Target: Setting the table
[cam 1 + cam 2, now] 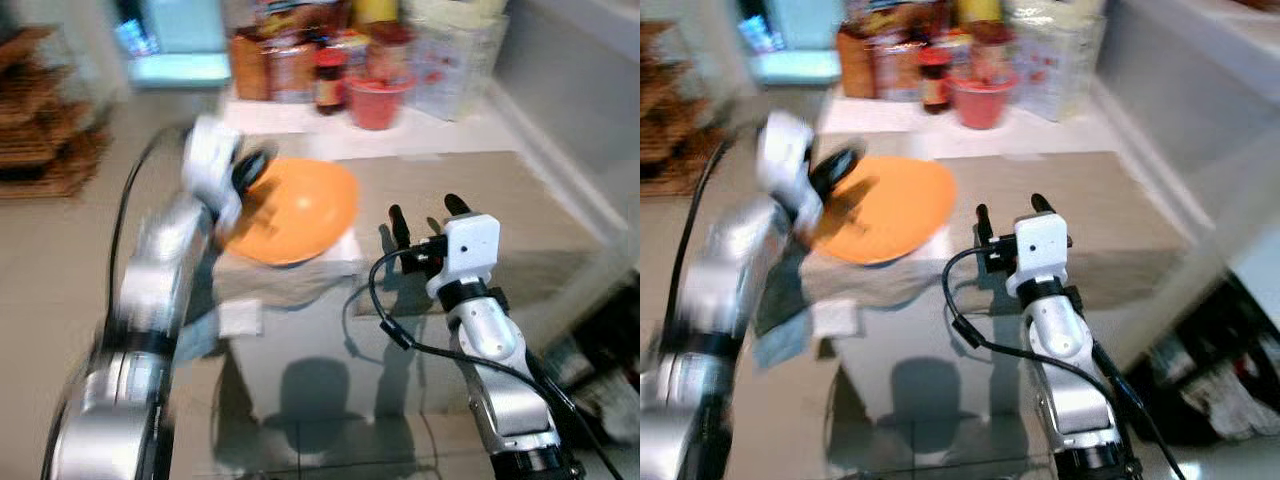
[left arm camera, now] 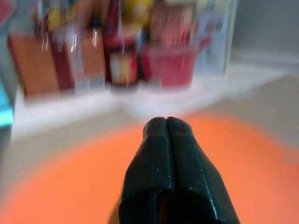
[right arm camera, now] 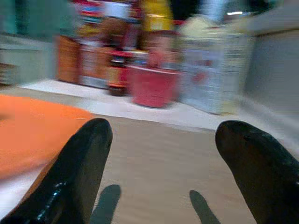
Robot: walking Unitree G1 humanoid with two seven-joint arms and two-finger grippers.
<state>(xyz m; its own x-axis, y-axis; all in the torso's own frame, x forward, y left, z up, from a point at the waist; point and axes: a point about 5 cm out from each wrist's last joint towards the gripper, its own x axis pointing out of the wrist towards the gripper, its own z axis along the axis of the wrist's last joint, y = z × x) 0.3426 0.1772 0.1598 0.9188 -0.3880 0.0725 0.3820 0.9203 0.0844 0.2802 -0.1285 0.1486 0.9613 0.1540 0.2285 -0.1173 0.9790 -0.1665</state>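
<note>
We see the left gripper [image 2: 167,122] with its jaws pressed together, the two black fingers [image 2: 154,158] lying side by side with no gap, over the orange plate [image 1: 295,210]. From the head cameras that gripper sits at the plate's left rim, and the blur keeps us from telling whether the rim is pinched between the fingers or only touched. The plate lies flat at the left end of the desk [image 1: 520,210], on its brown top.

The right gripper [image 1: 427,222] has its jaws spread wide, its two fingertips [image 3: 91,140] well apart, and it hovers above the brown surface of the desk, to the right of the plate and holding nothing. Shadows of both fingers fall on the desk below it. A black cable [image 1: 970,335] loops from the right wrist.

Beyond the desk, on a white ledge [image 1: 300,118], we make out a red bowl [image 1: 377,100], a dark bottle with a red cap [image 1: 329,80], orange-brown packets [image 1: 265,65] and a clear plastic container [image 1: 455,65], all blurred. A wooden rack [image 1: 45,120] stands at the far left on the floor.
</note>
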